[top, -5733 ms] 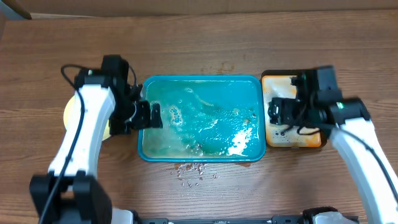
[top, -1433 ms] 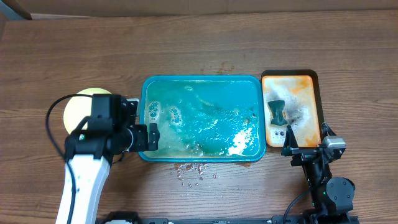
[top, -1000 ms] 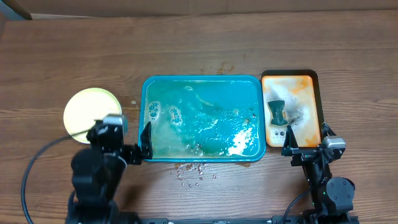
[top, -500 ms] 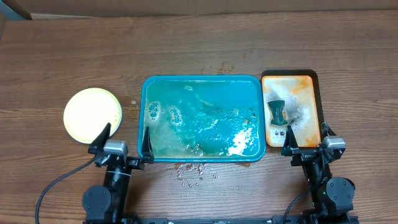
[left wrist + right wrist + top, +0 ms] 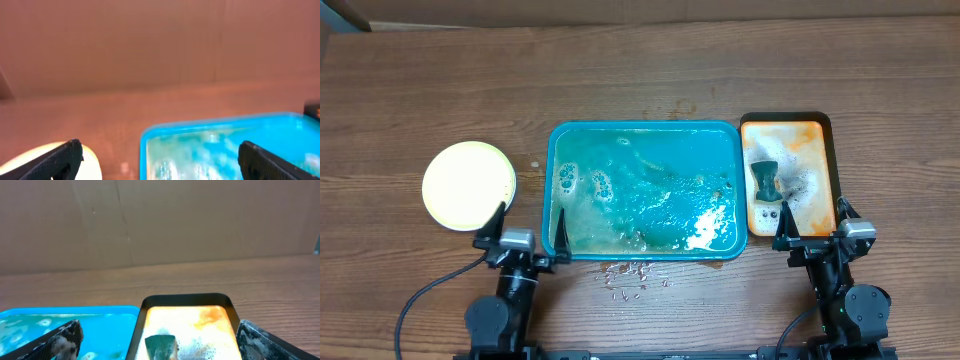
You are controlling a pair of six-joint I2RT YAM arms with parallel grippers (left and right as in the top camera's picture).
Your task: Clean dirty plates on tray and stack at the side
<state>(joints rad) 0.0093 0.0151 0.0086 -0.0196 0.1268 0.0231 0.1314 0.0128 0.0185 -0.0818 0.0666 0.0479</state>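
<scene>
Both arms sat low at the near edge of the wooden table (image 5: pixel 650 70), and both sets of fingers were spread wide with nothing between them. The left gripper (image 5: pixel 530 218) was empty, and so was the right gripper (image 5: pixel 813 215).

The teal tray (image 5: pixel 552 180) lay dead centre, long axis running left to right. It was awash with foam, and no plate showed in it. The pale yellow-green plate (image 5: pixel 468 185) lay off to the tray's left, flat on the wood and clear of the rim. By that layout the job looked at or near its end.

The relation that mattered was this: the plate lay ahead of the left gripper and a little to its left, just beyond the outer fingertip. It was round, so there was no long axis to line up on. The left arm was plainly the nearer one. The right gripper was well apart from the plate, across the whole tray, facing the orange tray (image 5: pixel 828 125) and the dark green sponge (image 5: pixel 765 178) lying in it.

From overhead only one disc showed, so I could not tell whether other plates lay under it. The left wrist camera, low and level, caught a pale sliver of the plate behind its left finger, with the tray's far-left corner in the middle of the shot. It was too blurred and cropped to count layers. The right wrist camera showed the sponge standing in suds and a corner of the teal tray, but no plate at all.
</scene>
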